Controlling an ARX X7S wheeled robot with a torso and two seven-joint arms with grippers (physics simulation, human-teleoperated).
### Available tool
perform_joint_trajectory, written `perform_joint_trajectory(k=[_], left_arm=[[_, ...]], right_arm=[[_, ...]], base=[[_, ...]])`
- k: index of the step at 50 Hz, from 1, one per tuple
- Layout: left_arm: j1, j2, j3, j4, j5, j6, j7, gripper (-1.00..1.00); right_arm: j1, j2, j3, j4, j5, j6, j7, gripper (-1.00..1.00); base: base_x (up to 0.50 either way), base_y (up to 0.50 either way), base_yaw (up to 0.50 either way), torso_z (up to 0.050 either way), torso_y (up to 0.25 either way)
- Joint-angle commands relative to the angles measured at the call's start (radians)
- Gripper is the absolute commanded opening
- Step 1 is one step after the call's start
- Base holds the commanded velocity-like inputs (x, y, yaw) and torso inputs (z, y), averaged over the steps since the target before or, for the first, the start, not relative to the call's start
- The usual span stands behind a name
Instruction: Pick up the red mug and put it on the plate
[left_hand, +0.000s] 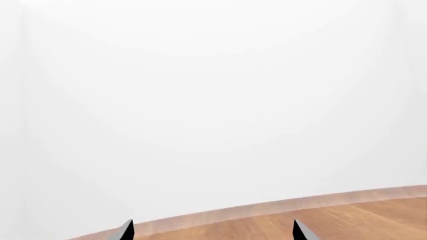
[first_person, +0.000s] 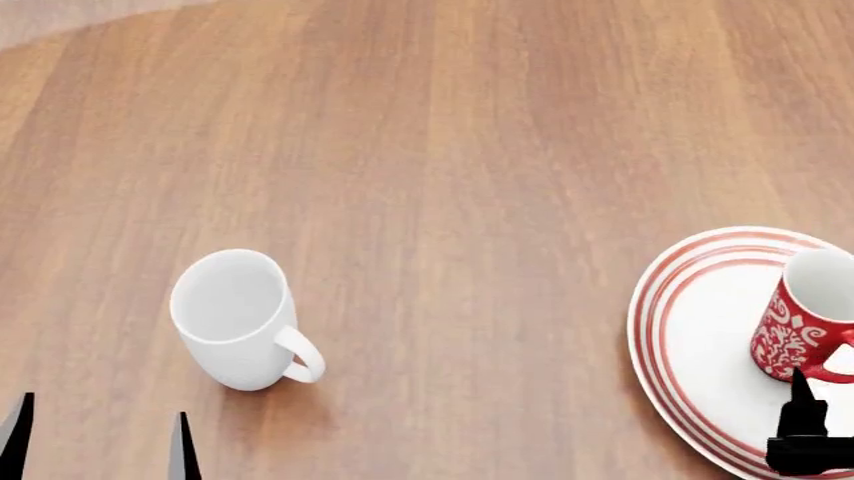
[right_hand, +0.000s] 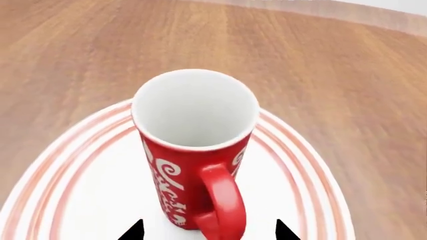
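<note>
Two grippers in your view | left gripper (first_person: 98, 440) low at the near table (first_person: 441, 150) edge, fingertips apart, holding nothing, white mug (first_person: 240, 320) just beyond | right gripper (right_hand: 208, 231) spread behind the handle, not touching | red mug (right_hand: 193, 150) upright on plate (right_hand: 80, 195), white pattern, white inside.

Red mug (right_hand: 193, 150), white pattern, white inside: upright on plate (right_hand: 80, 185). Plate white, red rim rings, on wood table.
</note>
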Motion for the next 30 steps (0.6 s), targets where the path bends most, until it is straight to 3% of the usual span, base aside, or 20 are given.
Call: perform_joint_trajectory(k=[1,25,30], left_arm=[[-0.002,-0.002,0.003,-0.001,0.005,0.003,-0.005,1.00],[-0.004,-0.004,0.006,-0.004,0.013,0.008,-0.019,1.00],[-0.005,-0.004,0.007,-0.004,0.012,0.009,-0.021,1.00]], right_arm=[[-0.010,0.008,0.003,0.001,0.005,-0.005,-0.013,1.00],[-0.005,0.042,0.040,-0.004,0.026,-0.064,-0.081,1.00],[-0.057,0.037,0.052,-0.135,0.047,-0.009,-0.099,1.00]], base=[[0.00,0.00,0.00,0.000,0.000],[0.00,0.00,0.00,0.000,0.000],[0.00,0.00,0.00,0.000,0.000]])
